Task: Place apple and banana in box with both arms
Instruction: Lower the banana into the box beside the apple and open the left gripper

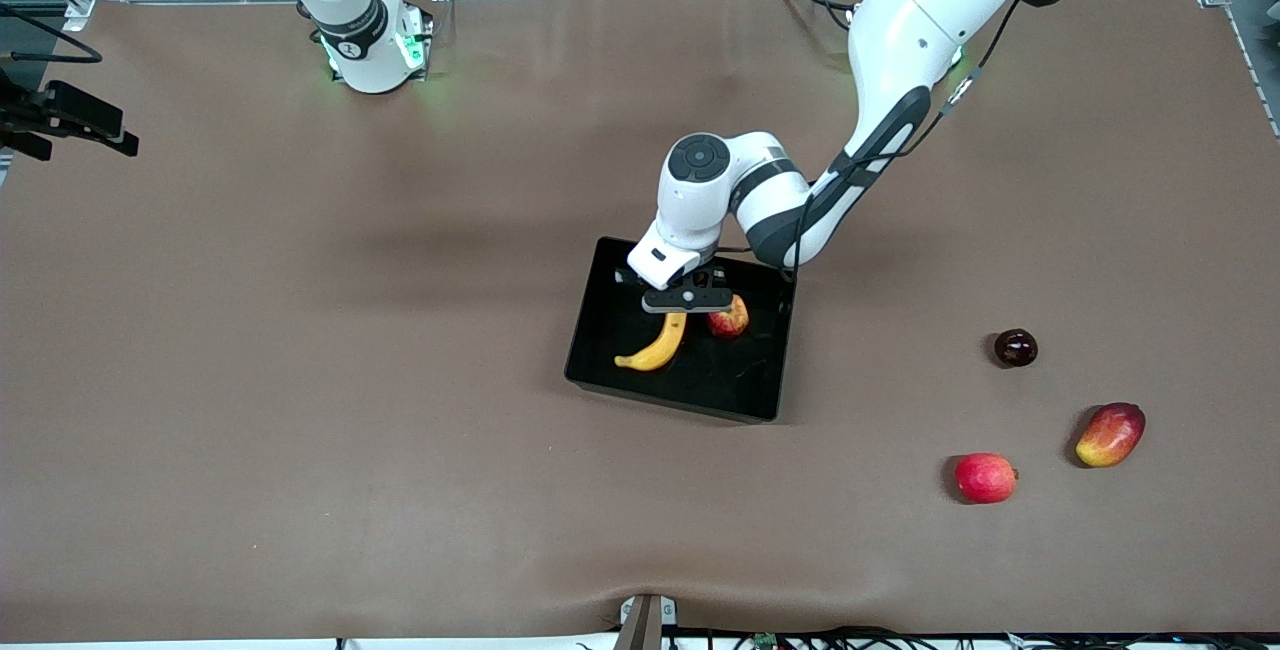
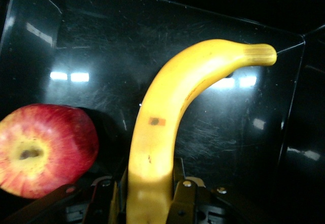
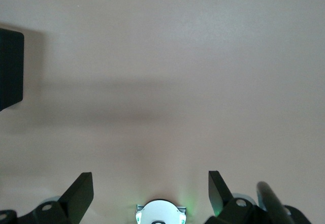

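The black box (image 1: 720,382) sits mid-table. The yellow banana (image 1: 655,347) lies in it, and the red, yellow-streaked apple (image 1: 729,317) rests beside the banana on the side toward the left arm's end. My left gripper (image 1: 685,302) is low in the box, shut on the banana's end. The left wrist view shows the fingers (image 2: 185,191) on both sides of the banana (image 2: 167,127), with the apple (image 2: 43,150) close by on the box floor (image 2: 101,46). My right gripper (image 3: 150,179) is open and empty, high over bare table by its own base, at the edge of the front view.
Toward the left arm's end lie a dark round fruit (image 1: 1015,347), a red-yellow mango-like fruit (image 1: 1110,434) and a plain pinkish-red round fruit (image 1: 986,477). My black right gripper (image 1: 60,115) juts in at the right arm's end. A black corner (image 3: 10,66) shows in the right wrist view.
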Robot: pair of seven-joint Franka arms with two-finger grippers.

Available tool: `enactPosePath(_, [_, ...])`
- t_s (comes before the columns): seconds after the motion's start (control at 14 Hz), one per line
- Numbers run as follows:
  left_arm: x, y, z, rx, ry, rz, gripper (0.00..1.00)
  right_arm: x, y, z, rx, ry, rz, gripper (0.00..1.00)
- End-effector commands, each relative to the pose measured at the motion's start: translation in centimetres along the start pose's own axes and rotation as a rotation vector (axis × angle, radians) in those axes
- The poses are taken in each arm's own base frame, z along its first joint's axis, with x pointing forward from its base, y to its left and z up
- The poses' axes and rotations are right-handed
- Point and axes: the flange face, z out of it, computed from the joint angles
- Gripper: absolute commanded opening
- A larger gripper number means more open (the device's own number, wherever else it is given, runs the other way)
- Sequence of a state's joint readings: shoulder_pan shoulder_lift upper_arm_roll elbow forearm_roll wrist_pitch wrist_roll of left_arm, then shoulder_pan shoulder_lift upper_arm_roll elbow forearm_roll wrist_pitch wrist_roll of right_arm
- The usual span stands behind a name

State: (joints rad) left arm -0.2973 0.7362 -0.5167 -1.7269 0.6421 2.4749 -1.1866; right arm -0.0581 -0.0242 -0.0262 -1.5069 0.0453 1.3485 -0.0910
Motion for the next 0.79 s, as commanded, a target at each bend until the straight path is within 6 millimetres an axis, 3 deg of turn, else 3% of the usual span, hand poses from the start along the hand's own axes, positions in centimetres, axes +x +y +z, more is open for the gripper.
enactPosePath(0.0, [-0.7,1.3,1.1,-0.021,0.011,-0.029,0.04,-1.1,0.1,-0.3,-0.006,0.003,0.006,1.00])
enactPosePath(0.14, [-0.6,1.4,1.8,-0.024,0.005,-0.048,0.20,-1.2,0.1,-0.3,-0.006,0.003,0.008,1.00])
enactPosePath(0.21, [-0.3,1.2,1.7,-0.022,0.007,-0.052,0.36,-1.2,0.1,-0.3,-0.006,0.003,0.008,1.00])
enactPosePath(0.29, [0.0,0.9,1.7,-0.021,0.009,-0.058,0.57,-1.2,0.1,-0.3,-0.006,0.003,0.008,1.00])
enactPosePath(0.36, [0.4,0.7,1.3,-0.021,0.016,-0.062,0.94,-1.2,0.1,-0.3,-0.006,0.003,0.009,1.00])
enactPosePath(0.43, [0.9,0.5,0.8,-0.017,0.024,-0.065,1.00,-1.1,0.1,-0.2,-0.004,0.002,0.008,1.00])
enactPosePath(0.57, [3.1,-0.6,-1.4,0.025,0.065,-0.073,1.00,-1.1,0.1,-0.3,-0.005,0.004,0.009,1.00])
enactPosePath(0.71, [6.0,-1.5,-6.0,0.082,0.095,-0.113,1.00,-1.1,0.2,-0.2,-0.004,0.002,0.009,1.00])
